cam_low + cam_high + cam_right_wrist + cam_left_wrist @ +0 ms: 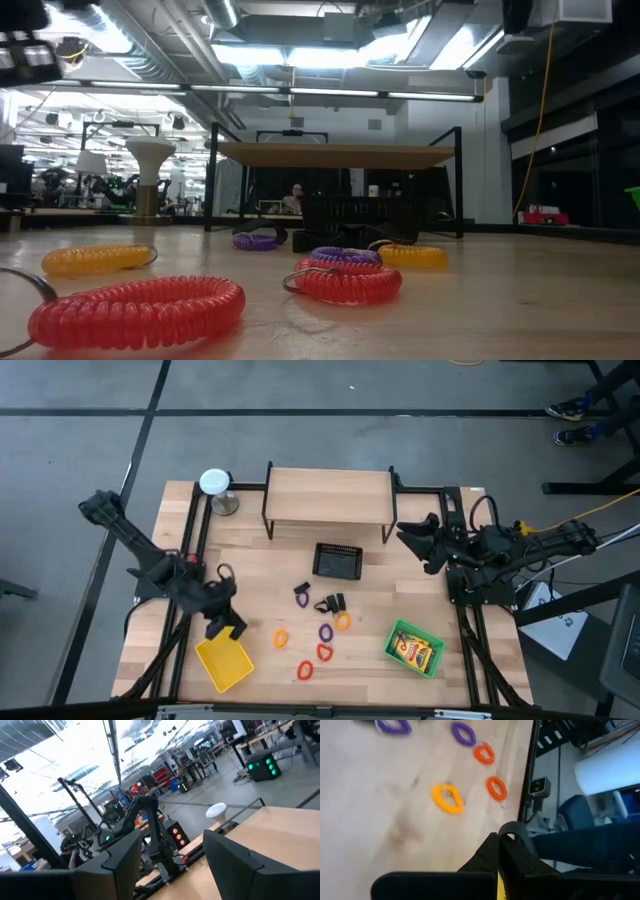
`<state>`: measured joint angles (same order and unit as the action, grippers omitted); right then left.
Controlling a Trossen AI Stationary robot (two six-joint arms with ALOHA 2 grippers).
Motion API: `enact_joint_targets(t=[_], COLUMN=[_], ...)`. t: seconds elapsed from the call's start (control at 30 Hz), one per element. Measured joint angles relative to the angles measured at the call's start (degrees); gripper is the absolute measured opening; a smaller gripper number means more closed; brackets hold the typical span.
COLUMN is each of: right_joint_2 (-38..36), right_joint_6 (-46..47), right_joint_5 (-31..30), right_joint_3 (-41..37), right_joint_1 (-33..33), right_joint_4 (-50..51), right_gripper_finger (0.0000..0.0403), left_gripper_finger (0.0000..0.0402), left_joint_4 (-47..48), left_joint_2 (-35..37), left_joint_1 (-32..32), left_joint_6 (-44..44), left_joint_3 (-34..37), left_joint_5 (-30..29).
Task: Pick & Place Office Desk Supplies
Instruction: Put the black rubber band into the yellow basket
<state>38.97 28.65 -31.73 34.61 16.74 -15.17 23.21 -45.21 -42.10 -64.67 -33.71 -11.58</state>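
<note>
Above the yellow tray (224, 663), the left gripper (228, 628) hangs closed on a small dark looped thing, while the right gripper (418, 540) waits open by the shelf (327, 497).

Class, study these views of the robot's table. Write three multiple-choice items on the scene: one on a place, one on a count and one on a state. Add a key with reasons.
1. Where does the yellow crayon pack lie?
A. in the green tray
B. in the black mesh basket
C. on the wooden shelf

2. How many purple coil rings lie on the table?
A. one
B. two
C. four

3. How do the jaws of the right gripper stand?
A. shut on a ring
B. shut, empty
C. open

Key:
1 A: the high view shows the pack inside the green tray.
2 B: one purple ring lies near the black clip, and another lies nearer the front edge.
3 C: the right wrist view shows a clear gap with nothing in it.
</note>
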Motion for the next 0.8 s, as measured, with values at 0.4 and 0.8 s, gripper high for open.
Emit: enact_joint_targets(t=[0.4,0.8], right_joint_2=[-4.78,-1.12], right_joint_6=[4.39,-3.31], right_joint_5=[-7.89,13.76], right_joint_3=[-6.46,-6.58], right_joint_1=[3.71,4.52], right_joint_4=[-3.45,-3.57], right_gripper_finger=[0.0214,0.0214], left_gripper_finger=[0.0002,0.0002], left_joint_4=[-7.51,-6.50], left_joint_2=[-2.59,-3.51], left_joint_1=[-13.79,-17.99], left_joint_6=[-14.96,-16.71], left_joint_3=[7.30,8.35], left_joint_5=[-8.72,-8.31])
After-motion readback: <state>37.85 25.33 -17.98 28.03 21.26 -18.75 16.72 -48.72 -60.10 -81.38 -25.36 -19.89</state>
